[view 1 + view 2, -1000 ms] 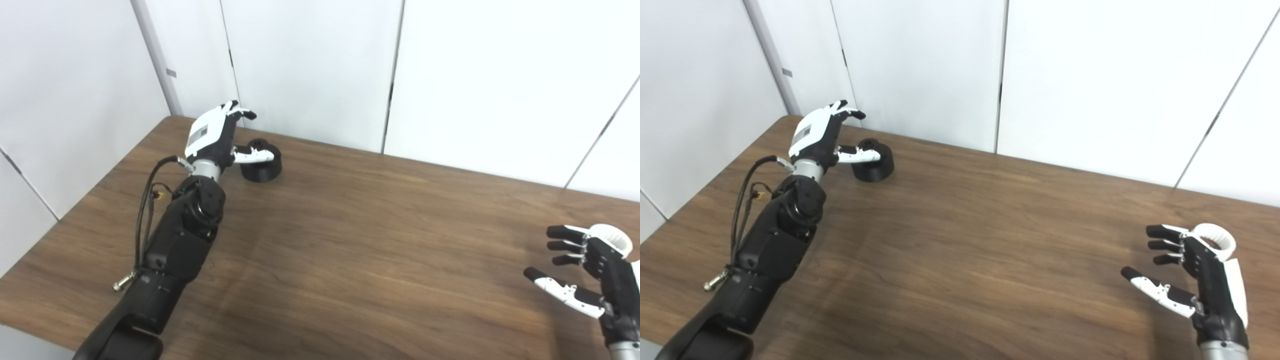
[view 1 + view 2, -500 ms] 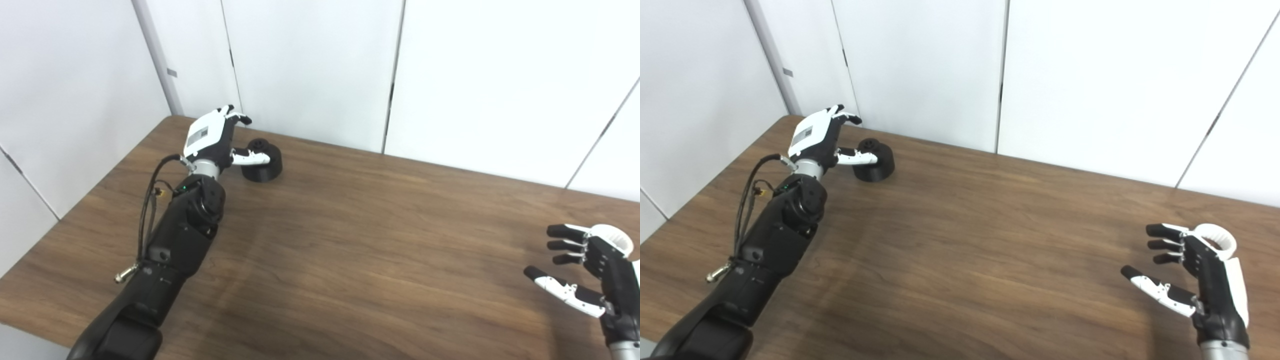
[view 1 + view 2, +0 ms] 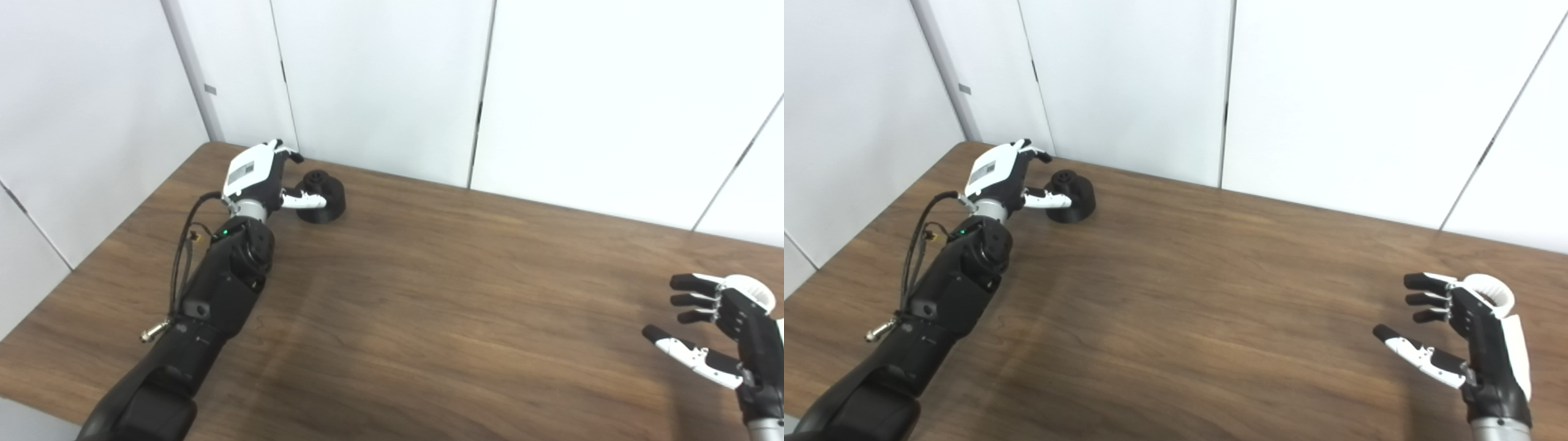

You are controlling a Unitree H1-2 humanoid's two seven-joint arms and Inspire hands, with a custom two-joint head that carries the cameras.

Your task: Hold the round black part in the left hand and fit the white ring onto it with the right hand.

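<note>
A: Hands first. Where is the left hand (image 3: 257, 177)?

B: Far out at the back corner of the table (image 3: 429, 294), at the end of a long black arm. Its fingers (image 3: 288, 153) are spread and curled, holding nothing, and its white thumb (image 3: 303, 199) reaches across the front of the black part (image 3: 321, 196).

A: So the part sits right by that hand?

B: Yes, just beside its palm, on the thumb side. It stands upright on the wood, a round black piece with a smaller knob on top. I cannot tell whether the thumb touches it or only passes in front.

A: And the right hand (image 3: 1470, 337)?

B: Low at the near right, palm turned inward. Its dark fingers (image 3: 1424, 291) are apart and slightly bent, the white thumb (image 3: 1418, 355) stretched out below them. It grips nothing.

A: The white ring (image 3: 1491, 291)?

B: Just behind that hand, past the fingers on the far side. Only part of its curve shows above the knuckles, and I cannot tell whether it touches the hand. It is well apart from the black part, clear across the table.
</note>
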